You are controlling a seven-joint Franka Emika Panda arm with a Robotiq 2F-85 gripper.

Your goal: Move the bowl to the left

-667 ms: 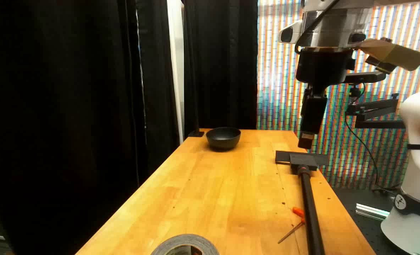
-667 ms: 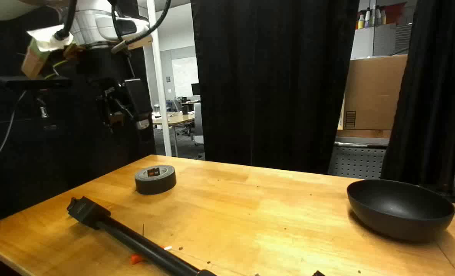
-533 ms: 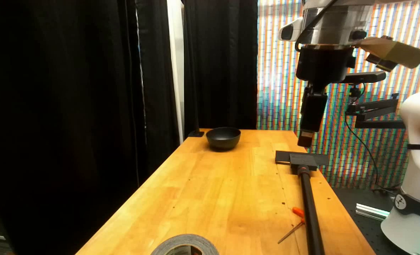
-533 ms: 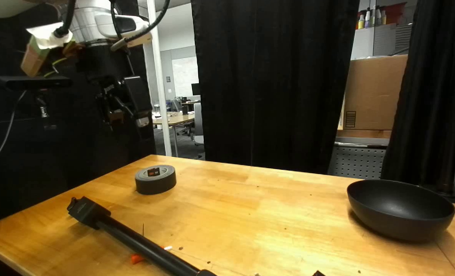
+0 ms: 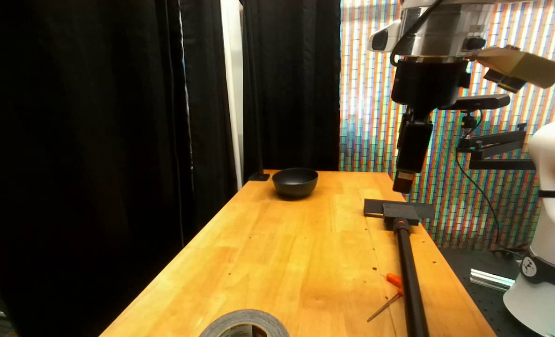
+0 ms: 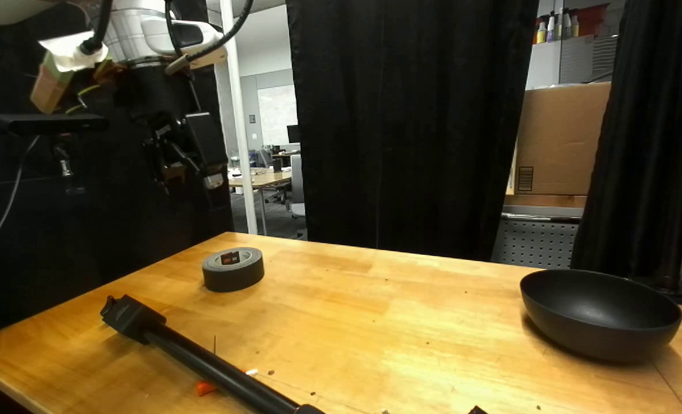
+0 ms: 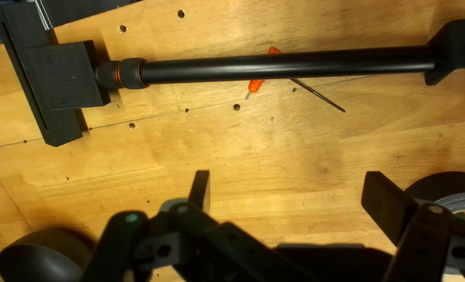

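The black bowl [image 5: 295, 183] stands upright on the wooden table near its far end in an exterior view, and it stands at the right in an exterior view [image 6: 600, 322]. Part of it shows at the lower left of the wrist view [image 7: 40, 256], partly cut off by the frame edge and covered by a finger. My gripper [image 7: 285, 190] is open, with bare table seen between its fingers. It hangs well above the table and apart from the bowl, and shows in both exterior views [image 5: 403, 182] [image 6: 193, 178].
A black pole with a flat foot [image 7: 283, 66] lies along one table edge, over an orange-handled screwdriver [image 7: 256, 84]. A grey tape roll [image 6: 233, 276] lies on the table. A thin black stand [image 6: 671, 284] is beside the bowl. Black curtains hang behind the table.
My gripper and arm have risen very slightly. The bowl, pole and tape roll have not moved.
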